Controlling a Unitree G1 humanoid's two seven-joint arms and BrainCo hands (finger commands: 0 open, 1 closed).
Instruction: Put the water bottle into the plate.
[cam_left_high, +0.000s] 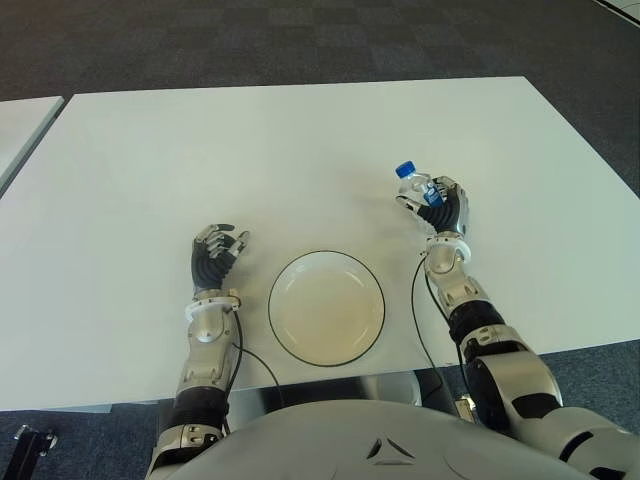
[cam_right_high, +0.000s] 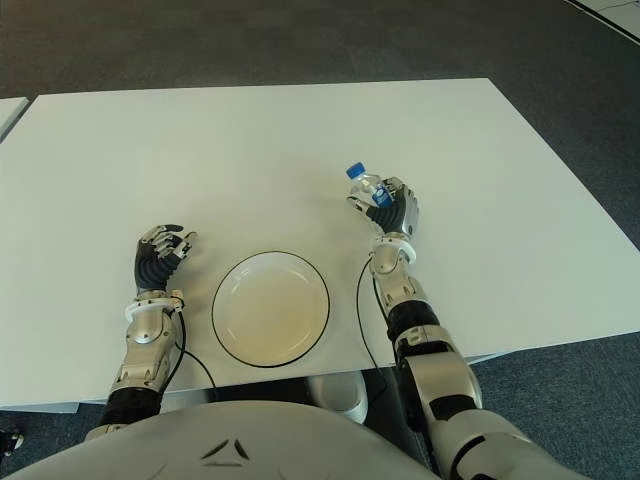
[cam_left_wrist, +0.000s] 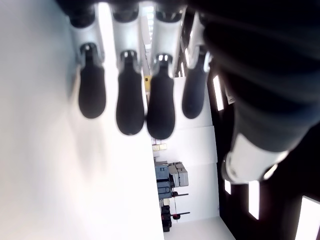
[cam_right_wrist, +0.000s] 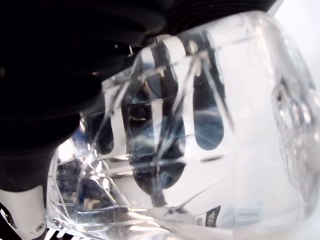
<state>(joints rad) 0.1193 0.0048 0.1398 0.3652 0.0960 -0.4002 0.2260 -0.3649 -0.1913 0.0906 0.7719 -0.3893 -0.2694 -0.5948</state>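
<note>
I see my right hand (cam_left_high: 440, 207) wrapped around the bottle (cam_left_high: 415, 186), clear faceted plastic with a blue cap, to the right of the plate (cam_left_high: 326, 307). The plate is round, dark-rimmed, on the smooth white table (cam_left_high: 250, 150). My left hand (cam_left_high: 215, 252) shows left of the plate, fingers loose, holding nothing.

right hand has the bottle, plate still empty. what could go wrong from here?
1. The right robot hand holds the water bottle tilted, cap end protruding past the fingers; the faceted clear plastic might slip in transit.
2. The plate is shallow with a low rim, so a bottle laid on its side could roll out.
3. The left robot hand, fingers curled, shows left of the plate: little risk unless the plate shifts.
</note>
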